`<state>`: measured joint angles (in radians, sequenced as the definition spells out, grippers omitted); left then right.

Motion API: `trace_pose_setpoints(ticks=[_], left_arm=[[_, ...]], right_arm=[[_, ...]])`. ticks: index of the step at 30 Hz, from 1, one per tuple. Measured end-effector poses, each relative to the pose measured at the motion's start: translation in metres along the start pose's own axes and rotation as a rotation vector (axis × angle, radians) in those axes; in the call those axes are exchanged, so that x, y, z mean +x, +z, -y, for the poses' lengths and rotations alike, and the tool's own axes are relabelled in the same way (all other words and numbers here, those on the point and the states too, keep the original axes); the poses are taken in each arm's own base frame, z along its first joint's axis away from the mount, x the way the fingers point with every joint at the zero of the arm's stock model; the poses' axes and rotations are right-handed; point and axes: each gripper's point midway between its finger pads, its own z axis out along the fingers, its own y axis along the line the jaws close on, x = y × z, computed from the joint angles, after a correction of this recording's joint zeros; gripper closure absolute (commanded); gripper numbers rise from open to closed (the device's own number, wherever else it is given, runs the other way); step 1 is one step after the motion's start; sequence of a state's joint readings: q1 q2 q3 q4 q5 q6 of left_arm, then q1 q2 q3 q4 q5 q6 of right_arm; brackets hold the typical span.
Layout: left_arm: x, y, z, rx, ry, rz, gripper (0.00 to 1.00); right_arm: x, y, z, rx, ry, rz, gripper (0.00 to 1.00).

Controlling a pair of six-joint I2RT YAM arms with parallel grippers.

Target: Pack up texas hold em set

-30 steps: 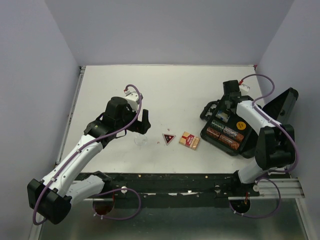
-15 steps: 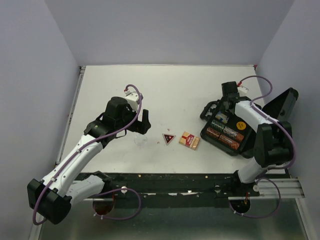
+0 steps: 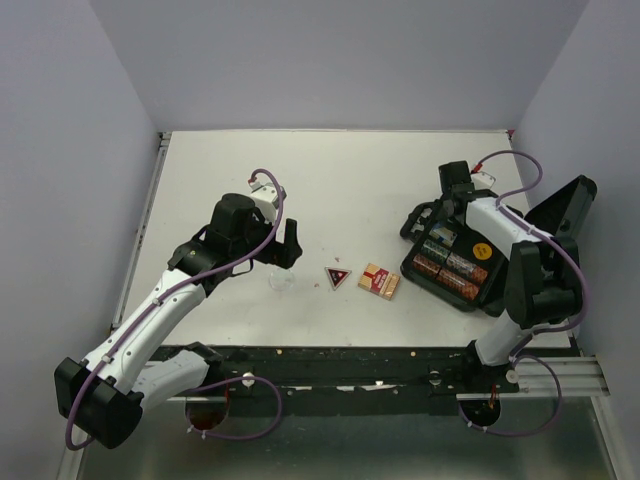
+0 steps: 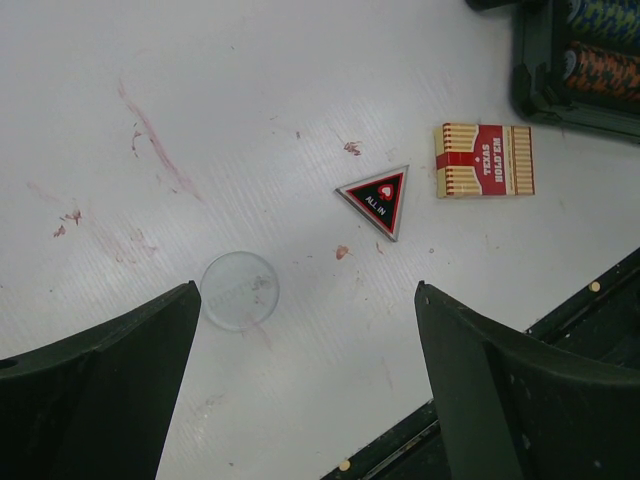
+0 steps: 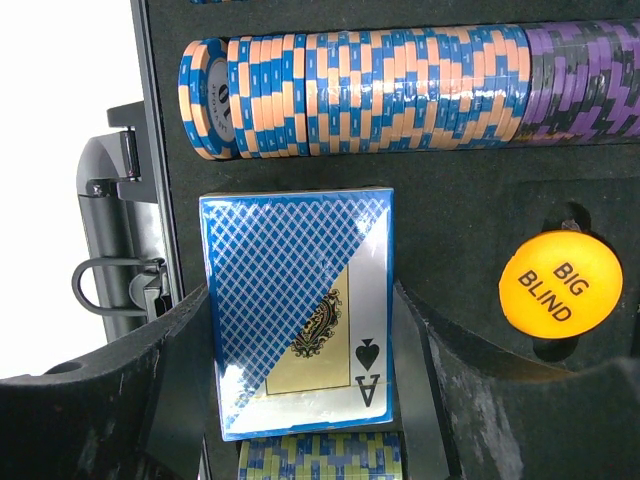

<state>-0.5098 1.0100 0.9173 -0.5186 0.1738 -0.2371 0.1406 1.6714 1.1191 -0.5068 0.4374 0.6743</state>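
Note:
The black case (image 3: 412, 268) lies open at the right, its lid (image 3: 565, 205) raised, with chip rows (image 5: 380, 90) inside. My right gripper (image 5: 305, 300) is over the case (image 5: 160, 120); its fingers sit against both long sides of the blue card box (image 5: 290, 300), which lies in its slot beside the orange "Big Blind" marker (image 5: 560, 283). The red card box (image 4: 484, 160), the triangular "All In" marker (image 4: 378, 199) and the clear marker (image 4: 239, 290) lie on the table. My left gripper (image 4: 306, 290) is open and empty above the table, right over the clear marker. No blue marker shows.
The table's black front rail (image 4: 560, 310) runs just below the loose pieces. Red smudges mark the white tabletop (image 4: 150, 140). Grey walls close in the table at the back and both sides. In the top view the red box (image 3: 379, 281) lies just left of the case.
My right wrist has barely moved over the case. My left arm and the loose pieces have not moved.

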Motion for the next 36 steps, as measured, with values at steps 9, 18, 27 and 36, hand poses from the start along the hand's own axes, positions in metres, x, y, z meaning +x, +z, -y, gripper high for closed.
trace_pose_setpoints(ticks=[9,18,27,36], left_arm=[[0.002,0.001,0.000,0.002,-0.004,-0.005,0.04],[0.002,0.001,0.000,0.002,-0.004,-0.006,0.04],[0.004,0.001,0.000,0.002,-0.005,-0.009,0.04],[0.004,0.002,0.000,0.001,-0.005,-0.012,0.04]], right_arm=[[0.000,0.000,0.001,0.005,0.003,-0.001,0.18],[-0.007,-0.004,0.007,0.032,-0.012,0.015,0.03],[-0.038,-0.047,-0.010,-0.112,-0.068,0.122,0.20],[-0.032,-0.039,-0.042,-0.248,-0.151,0.095,0.30]])
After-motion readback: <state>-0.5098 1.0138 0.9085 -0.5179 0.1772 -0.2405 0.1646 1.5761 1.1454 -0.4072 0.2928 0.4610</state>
